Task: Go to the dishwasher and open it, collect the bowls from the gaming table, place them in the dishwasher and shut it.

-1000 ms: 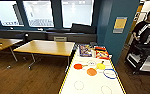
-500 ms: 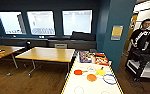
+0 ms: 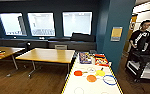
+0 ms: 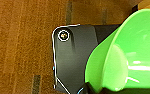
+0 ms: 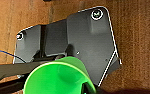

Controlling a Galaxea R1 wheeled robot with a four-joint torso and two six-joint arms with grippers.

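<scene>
Left pincer's lime green bowl (image 4: 131, 57), unlabelled

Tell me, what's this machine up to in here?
It is facing a long white table with a yellow edge where several bright bowls lie, beside a couple of wooden tables. A lime green bowl shows large by its left wrist, and one by its right wrist too, above the wooden floor. A person stands at a cart on the right.

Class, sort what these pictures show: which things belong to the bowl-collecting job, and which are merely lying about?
Job:
- long white-topped table with yellow edge
- small round orange dishes and a yellow one on it
- lime green plastic bowl by the left wrist; one by the right

Lying about:
- wooden-topped tables
- colourful boxes
- black cart
</scene>
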